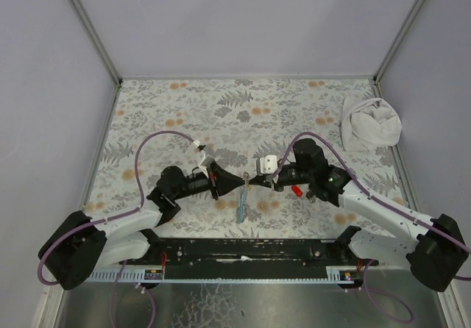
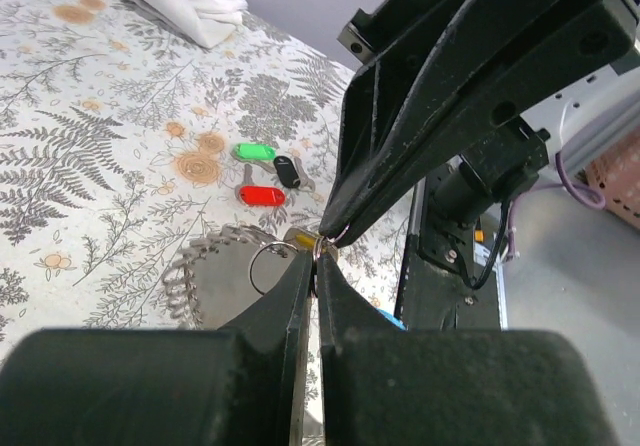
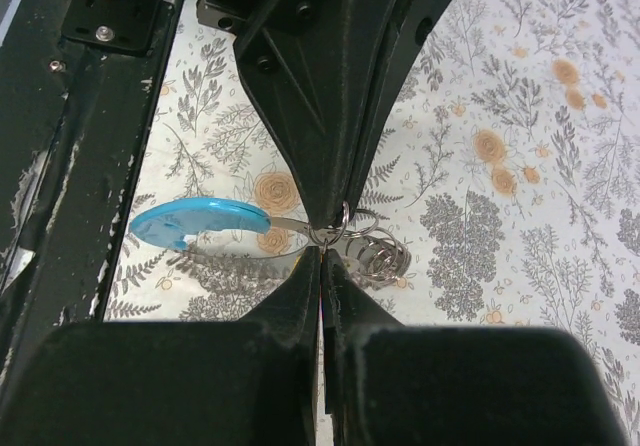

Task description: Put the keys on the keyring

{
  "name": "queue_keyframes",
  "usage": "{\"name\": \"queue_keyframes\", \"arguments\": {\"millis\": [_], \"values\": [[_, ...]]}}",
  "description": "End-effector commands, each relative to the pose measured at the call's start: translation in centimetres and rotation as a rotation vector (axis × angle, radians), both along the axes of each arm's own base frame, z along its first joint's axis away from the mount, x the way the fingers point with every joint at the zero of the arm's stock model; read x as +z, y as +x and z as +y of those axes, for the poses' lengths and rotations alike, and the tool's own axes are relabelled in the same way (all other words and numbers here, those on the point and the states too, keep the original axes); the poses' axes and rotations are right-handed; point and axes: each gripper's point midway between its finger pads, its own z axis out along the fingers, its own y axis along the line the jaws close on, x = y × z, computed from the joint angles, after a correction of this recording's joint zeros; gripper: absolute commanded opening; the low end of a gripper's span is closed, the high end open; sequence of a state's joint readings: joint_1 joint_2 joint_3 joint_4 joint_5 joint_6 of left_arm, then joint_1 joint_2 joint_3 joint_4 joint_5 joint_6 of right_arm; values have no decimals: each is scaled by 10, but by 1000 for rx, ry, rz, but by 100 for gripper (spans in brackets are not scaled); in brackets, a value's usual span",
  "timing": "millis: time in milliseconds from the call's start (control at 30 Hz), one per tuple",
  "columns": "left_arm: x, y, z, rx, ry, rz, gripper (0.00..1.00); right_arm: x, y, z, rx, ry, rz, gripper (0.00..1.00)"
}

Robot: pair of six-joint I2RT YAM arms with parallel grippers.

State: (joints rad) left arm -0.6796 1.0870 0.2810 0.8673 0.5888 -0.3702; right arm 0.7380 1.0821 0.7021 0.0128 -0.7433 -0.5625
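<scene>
One keyring [image 1: 240,209] sits at centre frame, long axis near vertical, light blue end toward the bottom edge, grey end up where two grippers meet. The right gripper [image 3: 322,254] pinches it; the left gripper [image 2: 316,261] is closed, on what I cannot tell. Four keys: tan-yellow key [image 2: 300,237] at the tips; red key [image 2: 262,196], black key [image 2: 287,171], green key [image 2: 254,152] on the tablecloth [image 2: 90,166] beyond.

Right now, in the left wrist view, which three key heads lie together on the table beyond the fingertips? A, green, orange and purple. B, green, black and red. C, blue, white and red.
B: the green key, the black key and the red key lie close together on the patterned table, beyond the left gripper.
</scene>
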Motion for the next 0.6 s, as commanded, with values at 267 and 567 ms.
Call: {"name": "queue_keyframes", "arguments": {"millis": [267,567], "values": [[53,24,26,273,-333,-16,0,-6,-13,15,-9,83,14,0],[52,20,26,314,-418,17,0,-1,-13,28,-24,170,9,0]]}}
